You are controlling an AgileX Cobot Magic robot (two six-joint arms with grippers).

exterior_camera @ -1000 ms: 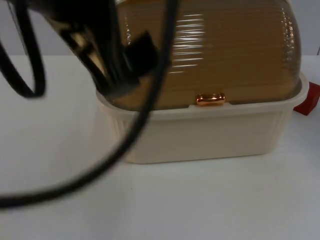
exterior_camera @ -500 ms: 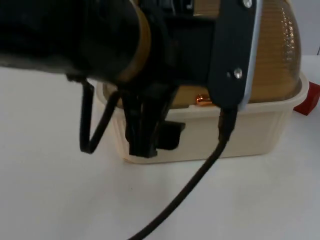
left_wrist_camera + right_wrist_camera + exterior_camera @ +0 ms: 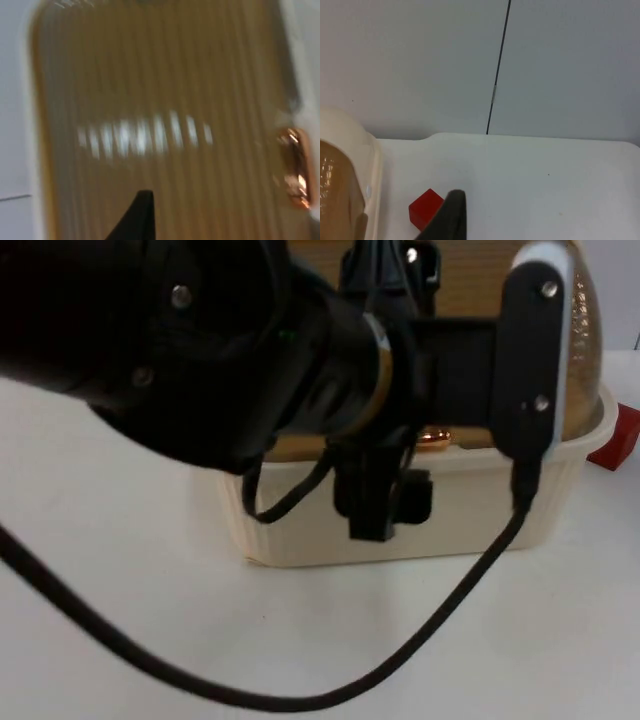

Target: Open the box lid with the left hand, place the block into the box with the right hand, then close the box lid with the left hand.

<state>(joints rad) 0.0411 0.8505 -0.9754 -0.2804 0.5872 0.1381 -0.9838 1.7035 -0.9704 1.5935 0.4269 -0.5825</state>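
The cream box [image 3: 470,510] stands at the middle of the table with its ribbed amber dome lid [image 3: 585,350] down and a copper handle [image 3: 436,438] at the front rim. My left arm [image 3: 230,350] reaches across the box from the left and hides most of the lid. The left gripper [image 3: 139,217] hangs close above the ribbed lid [image 3: 150,100], to one side of the handle [image 3: 295,167]. The red block [image 3: 622,438] lies on the table just right of the box. My right gripper [image 3: 447,217] waits back from the block [image 3: 425,207] and the box.
A black cable [image 3: 300,695] loops down over the white table [image 3: 110,570] in front of the box. The grey partition wall [image 3: 420,60] with a dark vertical seam [image 3: 497,70] closes the table's far edge.
My left arm has swung rightward across the front of the box and now covers most of the lid. The lid stays down and the red block has not moved.
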